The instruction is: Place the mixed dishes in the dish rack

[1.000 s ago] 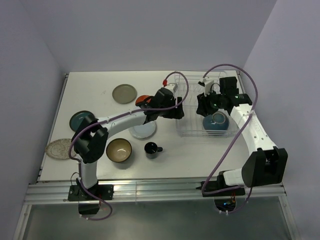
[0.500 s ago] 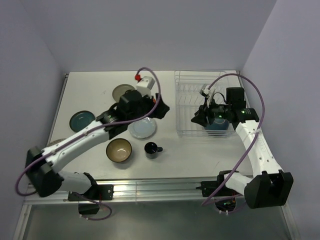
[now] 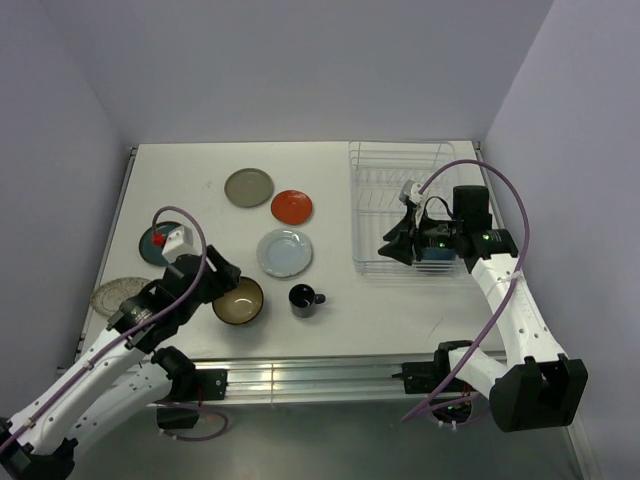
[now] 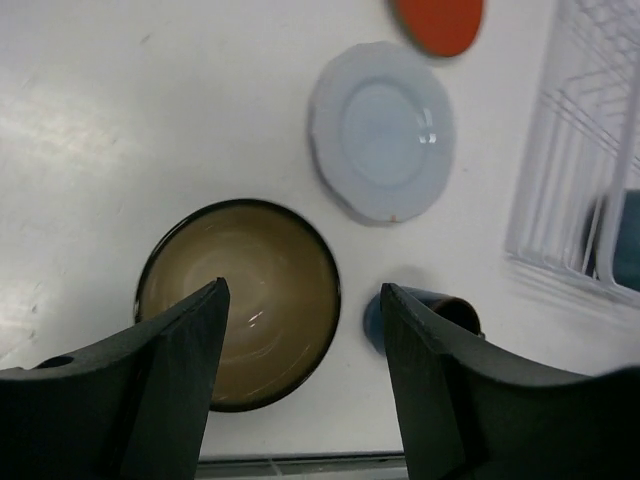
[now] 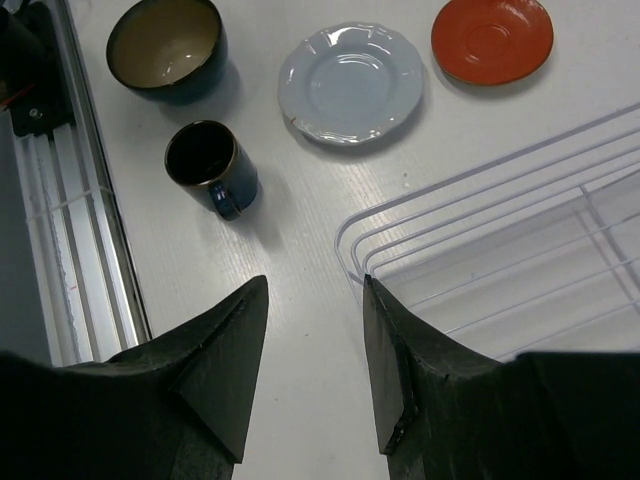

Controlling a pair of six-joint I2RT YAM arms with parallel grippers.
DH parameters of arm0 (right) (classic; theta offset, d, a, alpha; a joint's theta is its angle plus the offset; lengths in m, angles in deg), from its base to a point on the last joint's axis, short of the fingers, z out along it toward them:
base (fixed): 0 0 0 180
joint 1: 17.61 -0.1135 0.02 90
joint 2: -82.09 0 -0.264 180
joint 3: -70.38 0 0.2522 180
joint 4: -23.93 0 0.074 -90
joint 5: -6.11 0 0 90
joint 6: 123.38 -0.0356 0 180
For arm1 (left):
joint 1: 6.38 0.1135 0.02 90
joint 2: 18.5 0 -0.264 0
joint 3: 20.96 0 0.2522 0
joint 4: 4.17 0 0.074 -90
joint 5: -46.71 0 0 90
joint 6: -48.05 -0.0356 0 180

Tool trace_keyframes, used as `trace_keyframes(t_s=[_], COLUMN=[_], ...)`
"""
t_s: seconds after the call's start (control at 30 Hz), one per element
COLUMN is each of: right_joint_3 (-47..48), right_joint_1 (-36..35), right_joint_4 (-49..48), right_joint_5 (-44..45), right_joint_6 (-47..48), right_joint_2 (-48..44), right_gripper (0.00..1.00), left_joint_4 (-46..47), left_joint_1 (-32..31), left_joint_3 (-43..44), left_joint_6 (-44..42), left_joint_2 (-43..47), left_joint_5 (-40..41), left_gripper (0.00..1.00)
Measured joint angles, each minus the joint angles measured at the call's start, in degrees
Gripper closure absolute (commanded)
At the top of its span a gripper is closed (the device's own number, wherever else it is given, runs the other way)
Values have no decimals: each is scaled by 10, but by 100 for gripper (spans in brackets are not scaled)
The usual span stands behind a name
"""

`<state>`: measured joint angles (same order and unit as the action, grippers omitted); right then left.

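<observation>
The white wire dish rack stands at the back right, with a teal-blue bowl inside, mostly hidden by my right arm. My right gripper is open and empty above the rack's front left corner. My left gripper is open and empty just above the olive-brown bowl, which also shows in the left wrist view. The small black mug, pale blue-white plate, orange-red plate and grey-olive plate lie on the table.
A teal dish and a speckled plate lie at the left, partly under my left arm. The table's near rail runs close below the bowl and mug. The right wrist view shows the mug and bowl.
My left arm has swung back from the rack's side to the near left, ending over the olive-brown bowl. My right gripper has risen slightly.
</observation>
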<state>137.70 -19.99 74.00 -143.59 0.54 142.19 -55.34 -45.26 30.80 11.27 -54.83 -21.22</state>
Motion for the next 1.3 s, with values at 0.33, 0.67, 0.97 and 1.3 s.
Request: trace_keyframes(t_s=[0.33, 0.67, 0.97, 1.3], right_joint_3=[0, 0, 0, 0], right_joint_1=[0, 0, 0, 0], right_joint_4=[0, 1, 2, 2], right_joint_5=[4, 8, 8, 8], right_joint_6=[10, 18, 18, 20], right_joint_2=[0, 0, 0, 0], right_gripper=[49, 49, 49, 49], left_joint_4=[-152, -132, -43, -83], left_joint_1=[46, 71, 78, 80], left_joint_3=[-5, -93, -146, -162], left_joint_6=[217, 280, 292, 287], left_joint_2=[-113, -119, -128, -17], left_joint_5=[25, -32, -89, -87], left_gripper=[32, 42, 84, 100])
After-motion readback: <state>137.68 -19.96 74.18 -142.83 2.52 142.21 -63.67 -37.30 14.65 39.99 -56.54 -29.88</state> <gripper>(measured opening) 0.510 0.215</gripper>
